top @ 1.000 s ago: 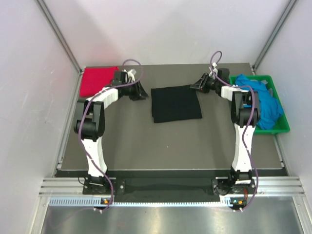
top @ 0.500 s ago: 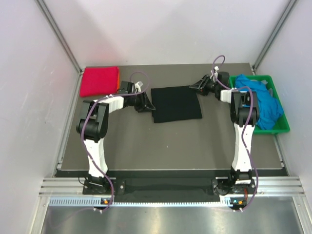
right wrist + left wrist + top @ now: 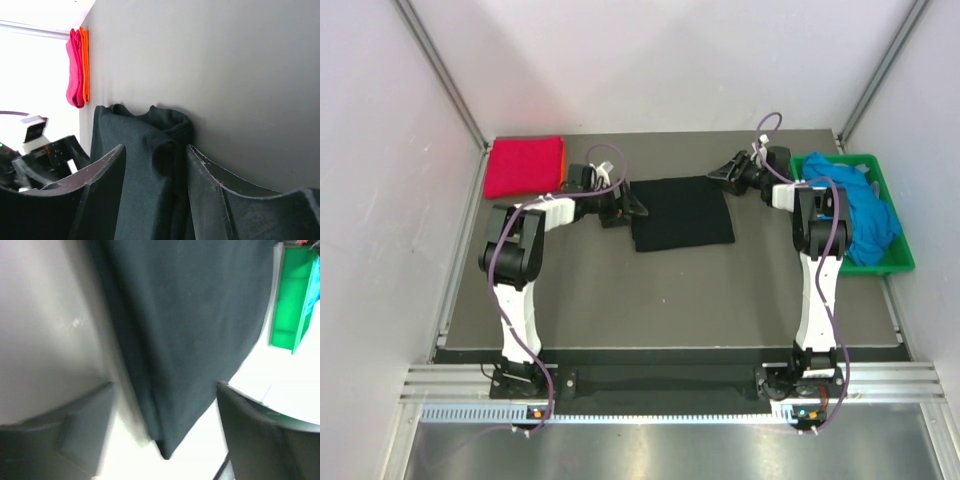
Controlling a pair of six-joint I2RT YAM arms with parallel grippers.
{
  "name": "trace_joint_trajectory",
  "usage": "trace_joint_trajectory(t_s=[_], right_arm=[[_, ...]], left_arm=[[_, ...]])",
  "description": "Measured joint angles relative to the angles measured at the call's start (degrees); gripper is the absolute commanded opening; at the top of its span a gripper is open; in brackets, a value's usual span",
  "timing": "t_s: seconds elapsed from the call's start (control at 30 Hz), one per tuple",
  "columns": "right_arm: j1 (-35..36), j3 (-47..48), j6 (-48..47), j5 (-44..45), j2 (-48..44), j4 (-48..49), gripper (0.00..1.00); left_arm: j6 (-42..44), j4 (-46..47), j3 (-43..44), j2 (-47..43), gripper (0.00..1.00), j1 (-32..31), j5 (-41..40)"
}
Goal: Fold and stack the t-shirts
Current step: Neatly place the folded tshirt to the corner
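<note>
Now, left gripper [image 3: 632, 207]: jaws apart and low over the table, nothing clamped. The left edge of the black t-shirt [image 3: 682, 212] lies just ahead, between its fingers.
Right gripper [image 3: 720, 176]: jaws apart, astride the bunched far-right corner of the same shirt, not visibly pinching it.
Black t-shirt: a folded rectangle between the two grippers, flat on the table [image 3: 670, 300].
Stack: behind the left gripper and well apart from it, the magenta-red t-shirt [image 3: 523, 166] lies folded on the orange t-shirt [image 3: 85, 65].
Left to do: behind the right gripper, the blue t-shirts [image 3: 865, 215] sit crumpled in the green crate [image 3: 900, 262].
Progress: judged roughly halfway. The black shirt looks folded but is not yet stacked.
</note>
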Motion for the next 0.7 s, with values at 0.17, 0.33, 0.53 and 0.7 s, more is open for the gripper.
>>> trace_joint_trajectory(t_s=[0.17,0.33,0.53,0.7], right_arm=[[0.00,-0.46,0.02,0.00,0.00,0.92,0.52],[0.00,-0.74,0.02,-0.09,0.00,1.68,0.52],[0.00,-0.79,0.02,-0.09,0.00,1.77,0.52],[0.00,-1.11,0.28,-0.13,0.00,2.56,0.52]], left_arm=[[0.31,-0.31,3.34,0.72,0.88,0.00,-0.48],[1.66,-2.91,5.55,1.97,0.83,0.00,-2.45],[1.99,-4.94,12.13,6.43,0.77,0.00,-2.01],[1.57,-4.81,12.94,7.26,0.74,-0.31,-1.90]])
